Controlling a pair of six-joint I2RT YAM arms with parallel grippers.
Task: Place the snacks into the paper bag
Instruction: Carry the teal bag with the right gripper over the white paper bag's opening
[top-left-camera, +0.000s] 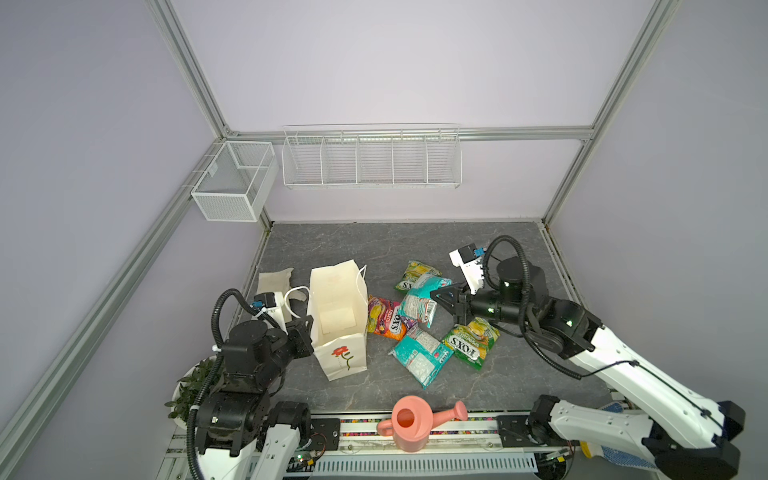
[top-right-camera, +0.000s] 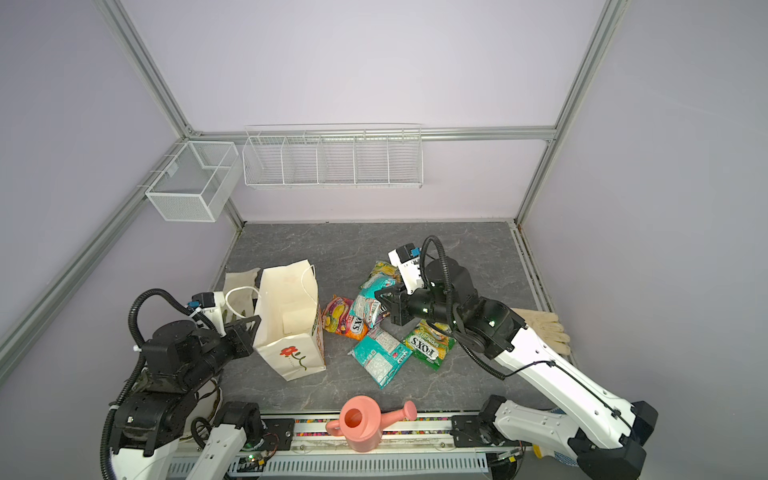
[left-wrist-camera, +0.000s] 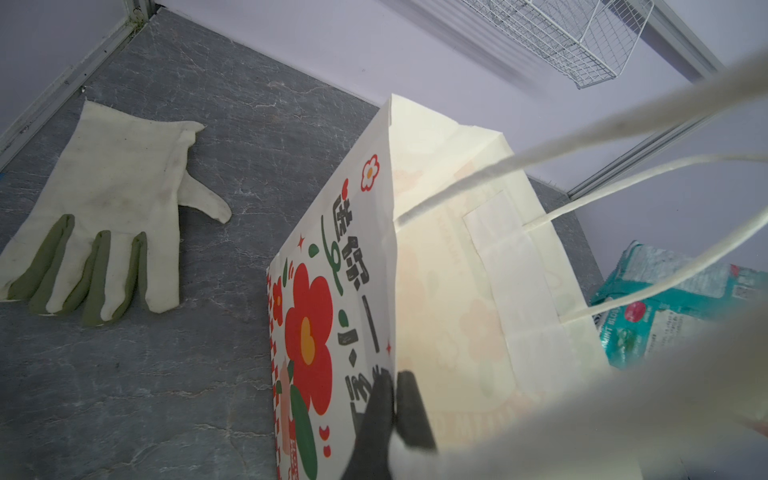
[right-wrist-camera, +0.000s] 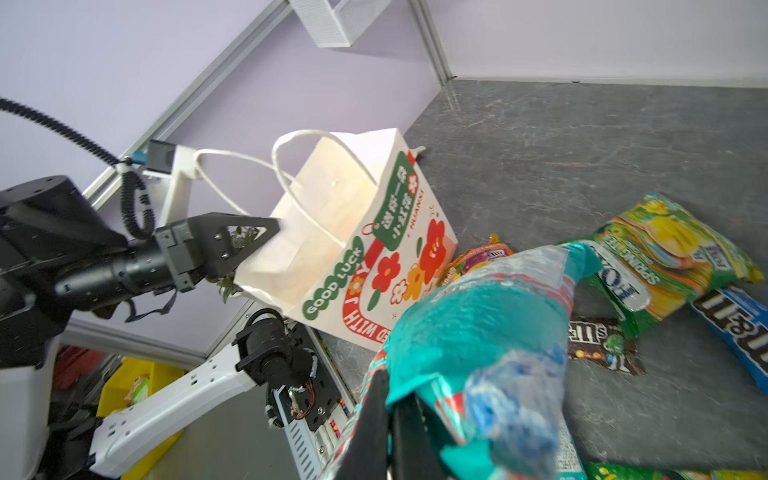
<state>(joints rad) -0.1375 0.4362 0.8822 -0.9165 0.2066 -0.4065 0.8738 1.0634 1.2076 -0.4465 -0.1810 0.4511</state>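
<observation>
Rim of paper bag (top-left-camera: 353, 357) pinched by left gripper (left-wrist-camera: 392, 395); right gripper (right-wrist-camera: 390, 399) clamped on teal pack (right-wrist-camera: 478, 328); glossy film might slip mid-carry

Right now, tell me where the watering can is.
In both top views the watering can stands midway along the table's near edge, nearest the flat teal pack.

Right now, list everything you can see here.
Bag: one, cream, left of centre.
Teal packets: two, one on table, one held.
Green packets: two, right of bag.
Orange packet: one, beside bag.
Chocolate packs: two, dark and blue, by green packet.
Gloves: two, cream, left of bag, far right.
Baskets: two, white, on walls.
Watering can: one, pink, front edge.
Plant: one, green, front left.
Left hand: black, shut on bag.
Right hand: black, shut on teal packet.
</observation>
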